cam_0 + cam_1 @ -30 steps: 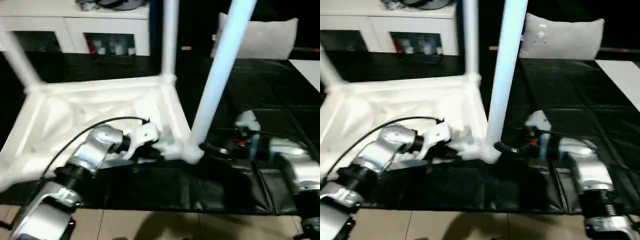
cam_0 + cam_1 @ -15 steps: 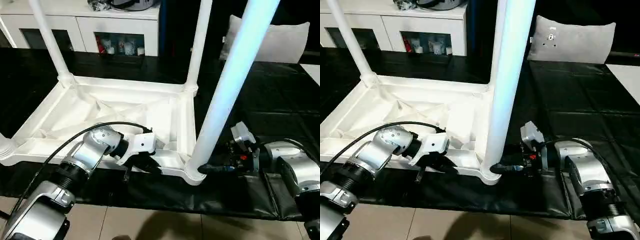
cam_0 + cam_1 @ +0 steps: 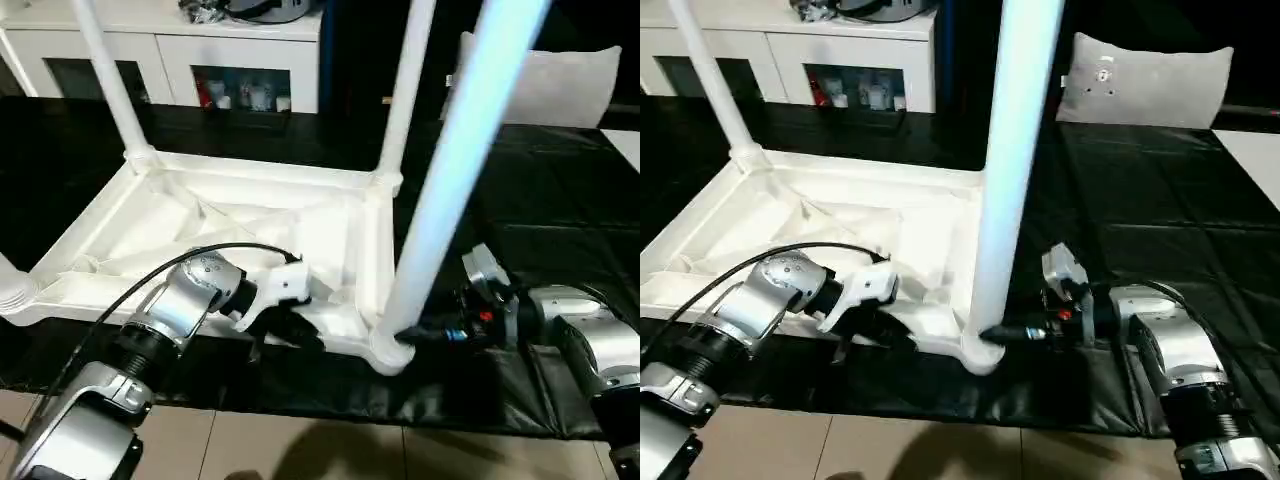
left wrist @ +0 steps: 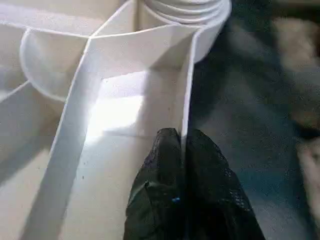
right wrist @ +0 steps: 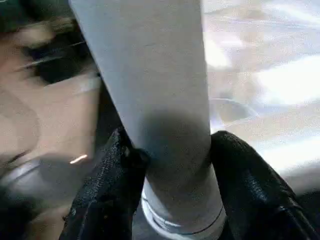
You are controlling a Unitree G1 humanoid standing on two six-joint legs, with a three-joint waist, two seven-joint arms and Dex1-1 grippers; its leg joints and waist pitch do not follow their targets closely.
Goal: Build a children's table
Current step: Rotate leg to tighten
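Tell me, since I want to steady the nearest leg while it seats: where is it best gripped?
Judging by its pose, low on the shaft just above the corner socket, from the robot's right side, fingers across the round tube. The leg stands near upright there, and the right gripper already clamps it so.

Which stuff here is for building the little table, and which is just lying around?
For the table:
- tabletop, upside down
- legs standing in its corners; the near leg is held by the right pincer
- left pincer, clamped on the tabletop's rim

Just lying around:
- cabinet
- grey cushion
- black mat
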